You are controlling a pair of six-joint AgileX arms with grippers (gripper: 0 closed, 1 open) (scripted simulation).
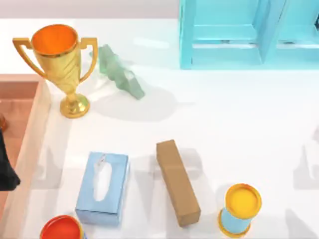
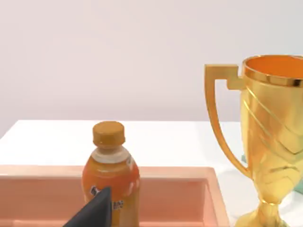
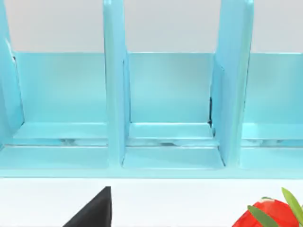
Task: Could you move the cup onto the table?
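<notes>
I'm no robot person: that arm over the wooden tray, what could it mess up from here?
1. The left gripper sits low over the wooden tray, close to the orange bottle. A small sideways move could topple the bottle.
2. The tall gold trophy stands on the table just beside the tray's rim. An arm swinging out over that rim might clip it.

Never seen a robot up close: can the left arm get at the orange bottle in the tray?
Probably yes: the left gripper hangs over the tray, the orange bottle stands upright just ahead of it, nothing between; the trophy stands aside.
</notes>
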